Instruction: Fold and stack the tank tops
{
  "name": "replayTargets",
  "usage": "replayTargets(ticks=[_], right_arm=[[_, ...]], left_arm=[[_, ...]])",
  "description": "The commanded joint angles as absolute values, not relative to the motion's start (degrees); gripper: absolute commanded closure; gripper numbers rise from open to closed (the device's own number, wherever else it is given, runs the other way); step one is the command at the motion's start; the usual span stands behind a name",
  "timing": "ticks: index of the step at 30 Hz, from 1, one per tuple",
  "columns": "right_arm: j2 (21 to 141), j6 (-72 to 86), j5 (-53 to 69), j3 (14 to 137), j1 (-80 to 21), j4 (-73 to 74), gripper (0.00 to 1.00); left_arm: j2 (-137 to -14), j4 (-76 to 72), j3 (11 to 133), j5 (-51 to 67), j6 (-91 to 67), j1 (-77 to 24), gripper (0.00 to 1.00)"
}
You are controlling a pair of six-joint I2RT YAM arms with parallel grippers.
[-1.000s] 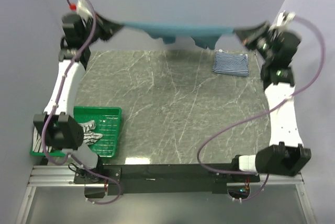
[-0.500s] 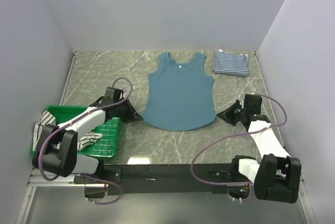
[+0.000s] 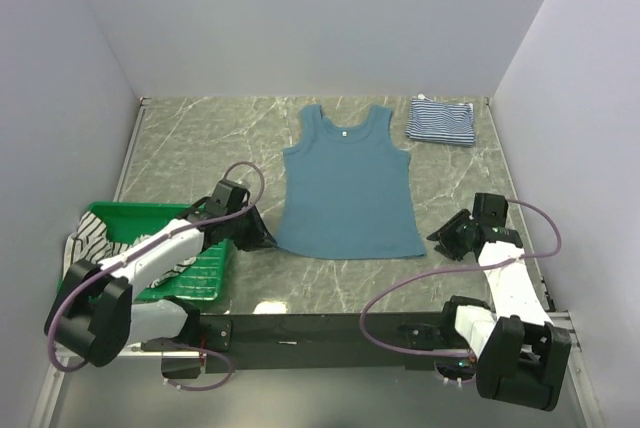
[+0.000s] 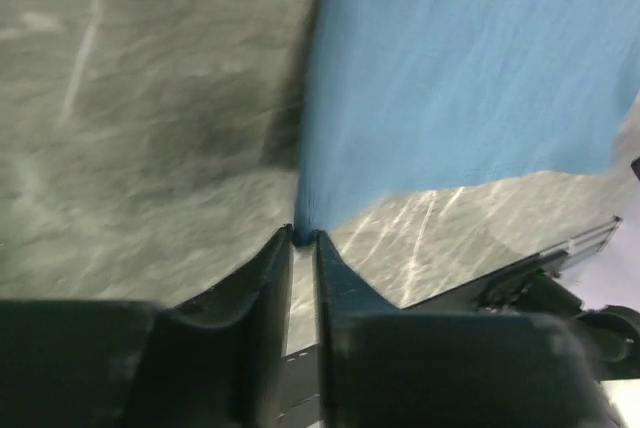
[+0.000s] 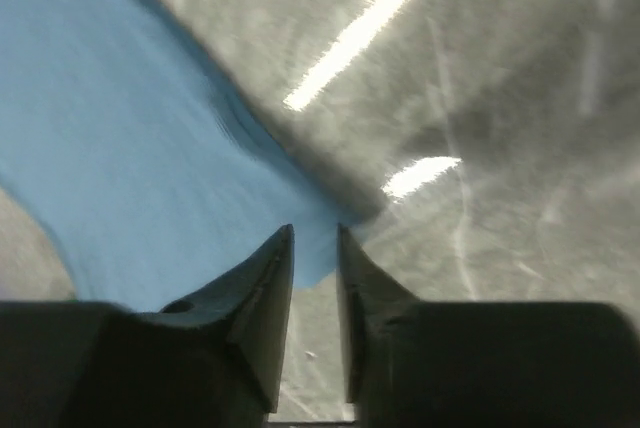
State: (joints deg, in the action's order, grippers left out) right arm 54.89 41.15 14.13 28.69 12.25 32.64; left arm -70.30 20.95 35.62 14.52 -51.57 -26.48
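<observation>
Left gripper (image 3: 262, 238), seen from the top camera, lies low over the table (image 3: 200, 148) at 7 o'clock of the teal tank top (image 3: 348, 188), pointing toward the near left corner of the hem. In the left wrist view the left gripper (image 4: 304, 236) has its jaws parted by a narrow slit through which marble shows. The corner of the teal tank top (image 4: 460, 68) tapers down to the fingertips and meets them there, unclamped.

Right gripper (image 3: 437, 235) lies at 4 o'clock of the same garment, pointing toward the near right corner of the hem. In the right wrist view the right gripper (image 5: 315, 231) stands with jaws apart, and the hem corner of the teal tank top (image 5: 120, 148) lies on the table just ahead of the gap, not pinched.

The garment is spread flat and face up at the table's centre, straps toward 12 o'clock and hem toward 6 o'clock.

A navy-and-white striped tank top (image 3: 441, 122), folded into a small rectangle, rests at 1 o'clock near the far right corner, just beside the right shoulder strap of the teal one but apart from it.

A green basket (image 3: 200, 273) sits at 8 o'clock on the table's near left edge. A black-and-white striped tank top (image 3: 88, 236) lies crumpled inside it, partly hidden by the left arm.
</observation>
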Motion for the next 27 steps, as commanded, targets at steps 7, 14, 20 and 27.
replayTargets(ticks=[7, 14, 20, 27], right_arm=[[46.5, 38.66, 13.54, 32.87, 10.74, 37.62, 0.27], [60.32, 53.08, -8.41, 48.2, -36.47, 31.47, 0.42], [87.59, 54.14, -16.61, 69.23, -55.62, 30.94, 0.49], [108.0, 52.47, -18.1, 87.26, -63.89, 35.59, 0.62]], left_arm=[[-60.74, 30.93, 43.49, 7.3, -49.22, -26.46, 0.56], [-73.2, 26.72, 59.05, 10.63, -45.44, -17.16, 0.56], [-84.1, 23.73, 71.88, 13.88, -46.84, -6.6, 0.52], [-94.03, 24.17, 81.82, 15.9, -46.93, -3.87, 0.55]])
